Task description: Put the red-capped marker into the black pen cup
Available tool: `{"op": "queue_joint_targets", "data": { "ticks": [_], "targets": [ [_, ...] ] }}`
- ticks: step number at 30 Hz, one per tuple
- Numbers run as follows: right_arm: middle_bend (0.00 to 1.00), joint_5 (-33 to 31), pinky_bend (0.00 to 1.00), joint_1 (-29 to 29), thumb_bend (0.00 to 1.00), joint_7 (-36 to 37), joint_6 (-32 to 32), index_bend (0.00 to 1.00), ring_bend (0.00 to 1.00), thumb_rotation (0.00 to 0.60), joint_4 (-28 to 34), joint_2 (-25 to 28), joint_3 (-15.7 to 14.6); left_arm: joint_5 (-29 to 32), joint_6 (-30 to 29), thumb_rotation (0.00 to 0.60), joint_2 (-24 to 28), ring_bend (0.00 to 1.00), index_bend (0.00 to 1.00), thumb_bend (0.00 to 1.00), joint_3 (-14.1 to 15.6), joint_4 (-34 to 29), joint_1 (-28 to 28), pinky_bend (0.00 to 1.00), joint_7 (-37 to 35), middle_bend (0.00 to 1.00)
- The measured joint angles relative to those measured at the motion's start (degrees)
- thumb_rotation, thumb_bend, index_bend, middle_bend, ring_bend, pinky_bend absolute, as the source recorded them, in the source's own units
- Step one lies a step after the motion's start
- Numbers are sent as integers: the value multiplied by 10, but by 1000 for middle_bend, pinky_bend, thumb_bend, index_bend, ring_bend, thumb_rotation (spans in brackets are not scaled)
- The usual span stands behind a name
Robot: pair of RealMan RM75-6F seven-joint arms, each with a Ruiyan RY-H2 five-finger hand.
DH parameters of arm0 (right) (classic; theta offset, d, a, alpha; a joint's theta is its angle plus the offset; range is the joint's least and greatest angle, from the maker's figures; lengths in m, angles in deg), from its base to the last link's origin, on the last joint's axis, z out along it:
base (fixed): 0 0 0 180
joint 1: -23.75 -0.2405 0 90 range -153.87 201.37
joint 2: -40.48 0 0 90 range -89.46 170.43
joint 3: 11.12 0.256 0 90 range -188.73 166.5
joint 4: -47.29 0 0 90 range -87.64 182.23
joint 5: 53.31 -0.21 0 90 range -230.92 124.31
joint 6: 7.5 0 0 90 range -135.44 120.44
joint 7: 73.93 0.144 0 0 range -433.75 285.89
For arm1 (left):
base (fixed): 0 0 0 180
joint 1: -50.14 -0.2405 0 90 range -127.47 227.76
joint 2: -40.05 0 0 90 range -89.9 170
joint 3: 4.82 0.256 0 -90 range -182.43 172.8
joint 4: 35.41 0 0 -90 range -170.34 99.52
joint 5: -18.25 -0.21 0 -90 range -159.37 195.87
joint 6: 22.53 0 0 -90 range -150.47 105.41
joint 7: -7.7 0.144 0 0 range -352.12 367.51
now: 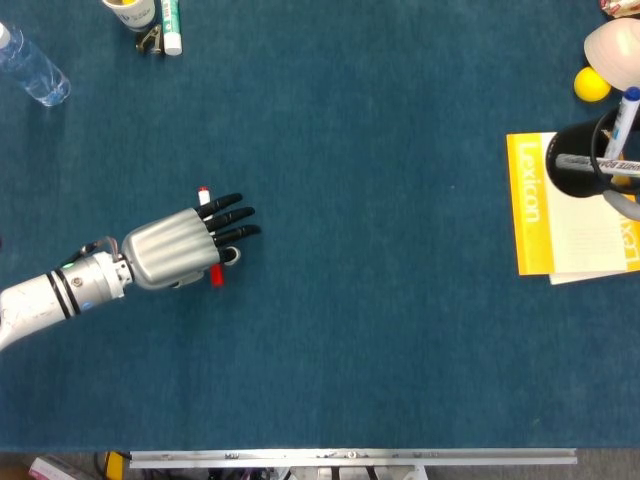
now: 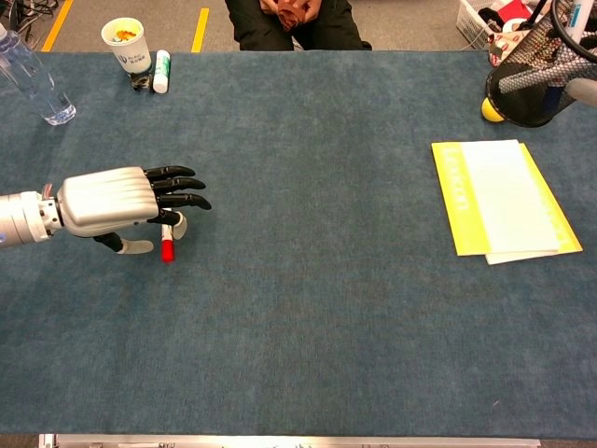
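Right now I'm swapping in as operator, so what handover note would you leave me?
Left robot hand: open, fingers spread above the red-capped white marker, no grasp visible.
Right robot hand: grips the black mesh pen cup, raised at the table's far right by the yellow book.
Done: approach only.
Left: grasp marker, carry it across, drop it in the cup.
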Motion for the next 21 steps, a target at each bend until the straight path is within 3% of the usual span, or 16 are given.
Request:
{"op": "queue_joint_targets", "data": {
  "ticks": [21],
  "targets": [
    [412, 2, 198, 9, 400, 13, 0, 447, 280, 600, -11, -2, 4, 23, 3, 600, -19, 36, 427, 291, 25, 28, 12, 0, 0, 125]
  ]
}}
